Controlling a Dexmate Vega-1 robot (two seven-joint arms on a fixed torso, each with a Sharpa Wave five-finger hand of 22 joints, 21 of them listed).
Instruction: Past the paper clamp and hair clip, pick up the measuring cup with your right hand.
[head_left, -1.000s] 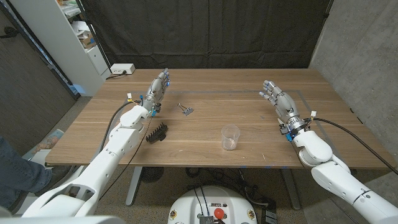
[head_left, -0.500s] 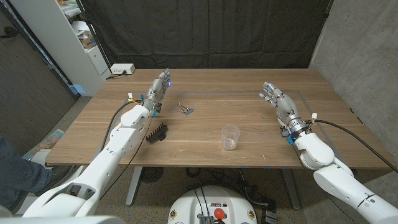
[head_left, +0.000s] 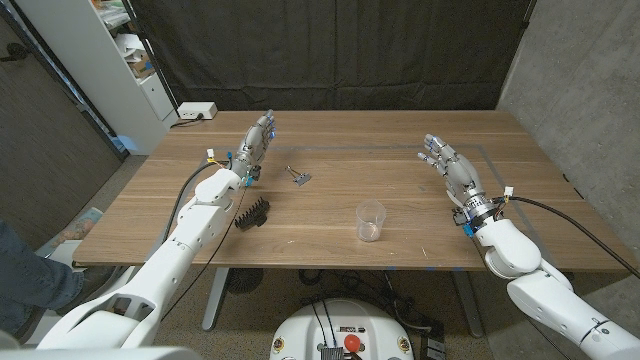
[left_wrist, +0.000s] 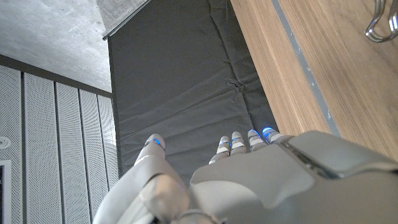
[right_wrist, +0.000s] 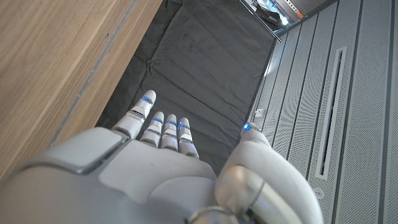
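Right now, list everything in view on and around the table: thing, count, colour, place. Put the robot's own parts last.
measuring cup: one, clear, near the table's front edge, about midway between the arms.
paper clamp: one, silvery metal, left of centre, past the cup.
hair clip: one, black, toothed, front left, beside the left forearm.
table: one, brown wood.
power strip: one, white, at the far left corner.
shelf unit: one, white, beyond the table on the left.
curtain: one, black, behind the table.
left hand: one, grey, far left part of the table, fingers apart, holding nothing.
right hand: one, grey, right side, fingers apart, holding nothing, apart from the cup.
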